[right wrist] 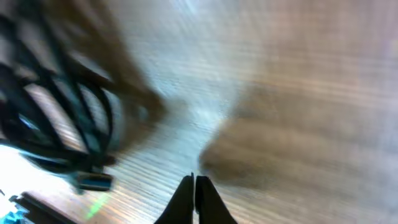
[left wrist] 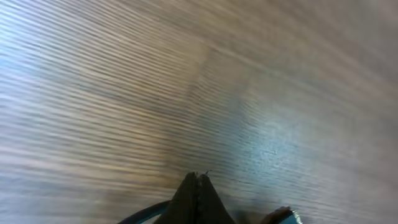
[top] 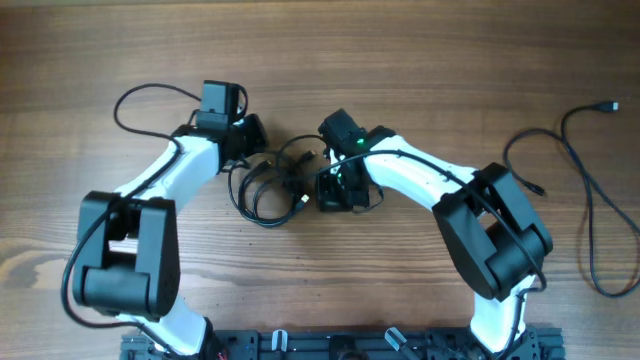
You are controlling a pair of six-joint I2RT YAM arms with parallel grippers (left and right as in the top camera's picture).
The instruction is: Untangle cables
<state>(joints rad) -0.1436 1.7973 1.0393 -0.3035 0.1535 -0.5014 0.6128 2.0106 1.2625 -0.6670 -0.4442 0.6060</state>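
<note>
The cables [top: 268, 186] lie as a tangle of thin black loops on the wooden table, between my two arms. My left gripper [top: 257, 153] sits at the tangle's upper left edge. In the left wrist view this gripper [left wrist: 198, 177] is shut, with nothing visible between its tips; a dark cable [left wrist: 146, 214] curves past the base of its fingers and a plug end [left wrist: 283, 215] lies to the right. My right gripper [top: 336, 198] is at the tangle's right side. Seen from its own wrist, it [right wrist: 193, 178] is shut over bare wood, with the cable loops [right wrist: 62, 106] and a plug [right wrist: 94, 182] to its left.
A separate long black cable [top: 590, 200] snakes along the far right of the table. A thicker black wire [top: 140, 97] loops out from the left arm. The arms' bases [top: 340, 345] stand at the front edge.
</note>
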